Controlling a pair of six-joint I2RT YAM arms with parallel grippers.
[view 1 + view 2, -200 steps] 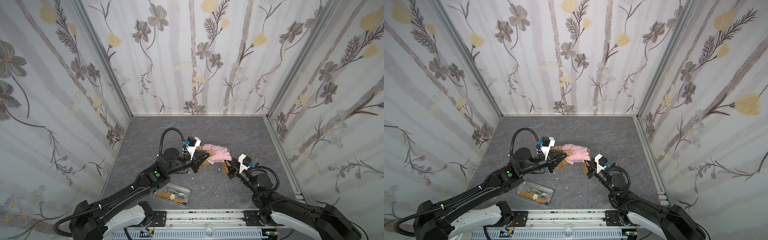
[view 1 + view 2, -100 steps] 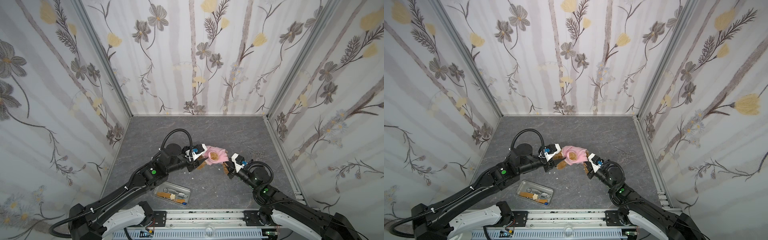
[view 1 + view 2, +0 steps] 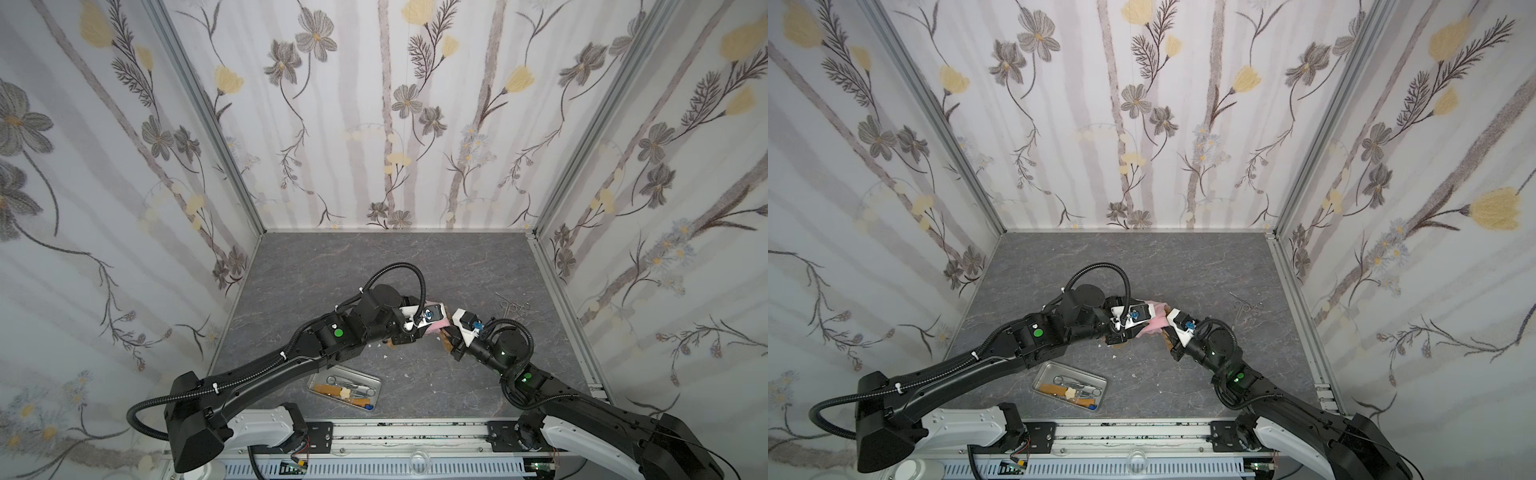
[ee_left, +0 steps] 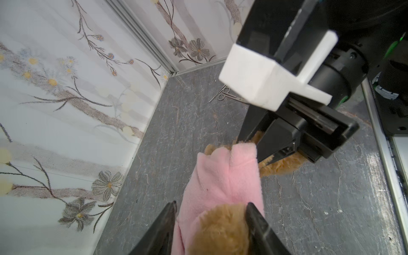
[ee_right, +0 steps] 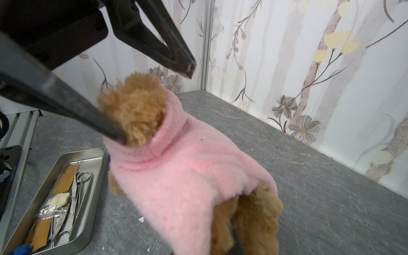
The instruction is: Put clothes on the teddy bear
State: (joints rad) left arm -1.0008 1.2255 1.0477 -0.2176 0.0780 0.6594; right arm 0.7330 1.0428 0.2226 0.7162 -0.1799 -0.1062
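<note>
The teddy bear (image 5: pixel 136 106) has golden-brown fur and wears a pink shirt (image 5: pixel 189 176) over its body. It is held up off the grey table between both grippers, and both top views show only slivers of it (image 3: pixel 446 343) (image 3: pixel 1169 340). Its head pokes out of the shirt's collar. My left gripper (image 4: pixel 212 209) is open and straddles the head. One of its fingers (image 5: pixel 110 130) touches the fur at the collar, and its other finger stands clear. My right gripper (image 4: pixel 256 145) is shut on the shirt's hem, its tips pinching cloth.
A metal tray (image 3: pixel 353 372) of small tools lies near the table's front edge, left of the bear. Loose forceps (image 3: pixel 513 307) lie on the table at the right, near the side wall. Flowered walls close in three sides.
My left gripper has opened and let go of the pink shirt, and now straddles the bear's head. Both grippers have come closer together. The right gripper stays shut.
</note>
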